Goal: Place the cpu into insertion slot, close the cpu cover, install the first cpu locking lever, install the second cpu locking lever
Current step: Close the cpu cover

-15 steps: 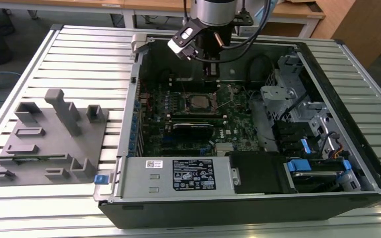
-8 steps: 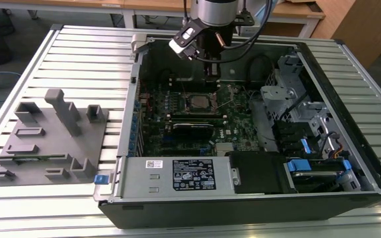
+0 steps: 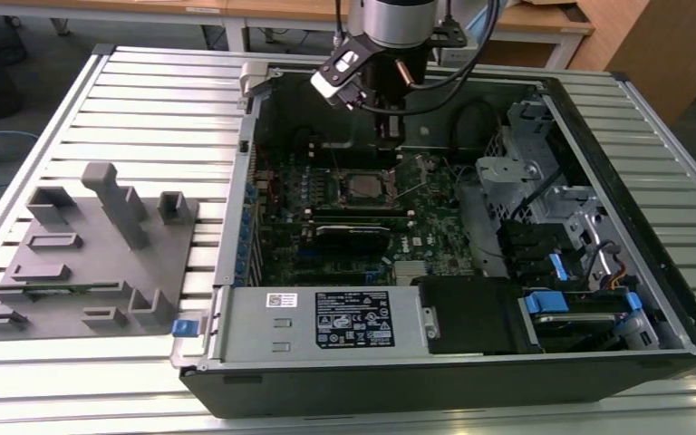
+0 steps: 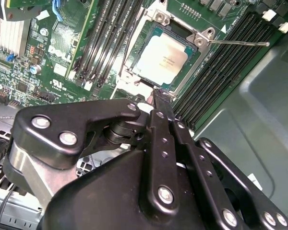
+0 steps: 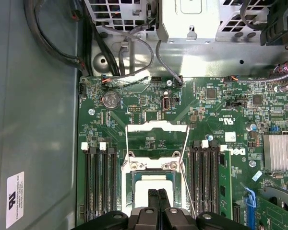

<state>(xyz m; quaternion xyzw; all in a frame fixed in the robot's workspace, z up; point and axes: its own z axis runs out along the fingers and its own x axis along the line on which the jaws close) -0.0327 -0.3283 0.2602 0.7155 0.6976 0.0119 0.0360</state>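
The claw [image 4: 157,94] is pinched tight, its tips right at the edge of the insertion slot [image 4: 201,40]. The cpu [image 4: 165,60] lies flat inside it. Long black memory slots [image 5: 204,172] crowd both sides, and a thin metal lever [image 4: 240,42] sticks out nearby.

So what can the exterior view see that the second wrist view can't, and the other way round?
Exterior view: the whole open computer case, the slatted metal table under it, and a grey moulded holder on the exterior view's left. Second wrist view: close detail of the black memory slots beside the insertion slot and a thin wire locking lever swung out sideways. Both: the cpu lying in the insertion slot, and the tool, shut, its tip by the slot's edge.
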